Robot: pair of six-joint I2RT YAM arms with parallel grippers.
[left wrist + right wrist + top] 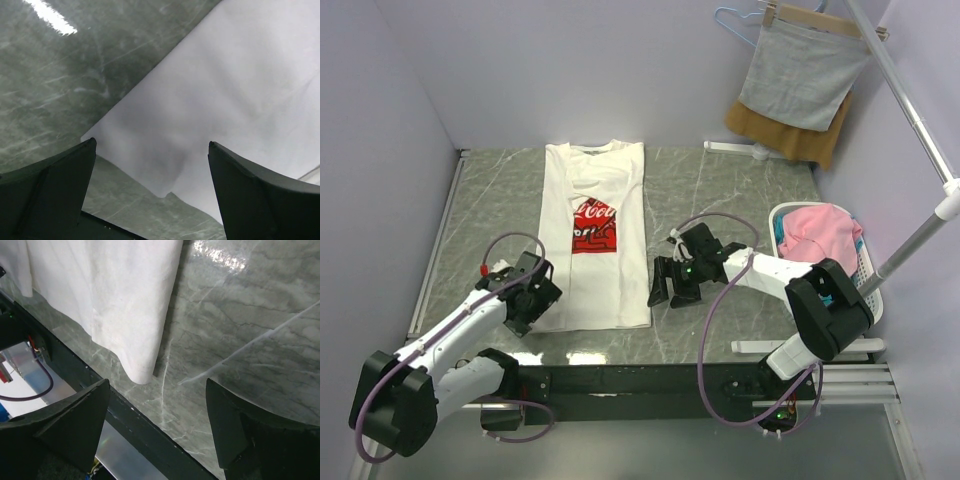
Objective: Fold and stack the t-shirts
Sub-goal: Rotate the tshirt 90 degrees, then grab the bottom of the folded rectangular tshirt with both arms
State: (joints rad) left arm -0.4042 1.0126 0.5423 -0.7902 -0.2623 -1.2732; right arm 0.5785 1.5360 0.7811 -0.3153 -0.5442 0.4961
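Note:
A white t-shirt (595,235) with a red chest print lies flat on the marble table, its sleeves folded in so it forms a long strip. My left gripper (532,300) is open over the shirt's near left corner, and the left wrist view shows the white hem (210,105) between its fingers. My right gripper (670,290) is open just right of the shirt's near right corner. The right wrist view shows that corner (135,315) ahead of the fingers, not touched.
A white basket (868,270) with pink cloth (817,232) stands at the right. A grey cloth (800,75) and a mustard-brown cloth (782,135) hang on a hanger at the back right. A white rail (910,110) crosses the right side. The black table front edge (150,435) is close below both grippers.

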